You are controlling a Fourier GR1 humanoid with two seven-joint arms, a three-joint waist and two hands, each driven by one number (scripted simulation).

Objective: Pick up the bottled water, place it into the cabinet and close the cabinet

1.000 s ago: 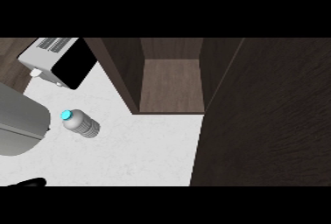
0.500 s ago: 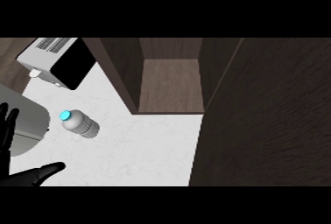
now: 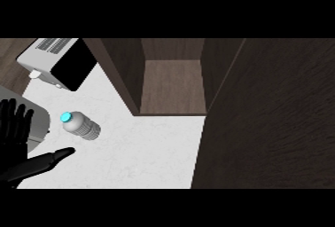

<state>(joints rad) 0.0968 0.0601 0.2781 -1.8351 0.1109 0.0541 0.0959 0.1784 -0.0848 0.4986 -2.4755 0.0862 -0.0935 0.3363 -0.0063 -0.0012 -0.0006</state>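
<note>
Left hand (image 3: 14,133) shows at the left edge, fingers straight and spread wide, holding nothing. The water bottle (image 3: 80,126) stands on the white counter (image 3: 144,150), near the open cabinet (image 3: 171,84).

Clear bottle (image 3: 81,126) with cyan cap, seemingly marbled white counter (image 3: 144,146)

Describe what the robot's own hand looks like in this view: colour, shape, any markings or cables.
Only one hand shows, at the view's left edge. It is plain black all over, with long slim fingers and a thicker, rounded thumb, much like a matte glove. No markings, cables or sleeve are visible, and the grey forearm is out of view. The other hand does not appear.
</note>
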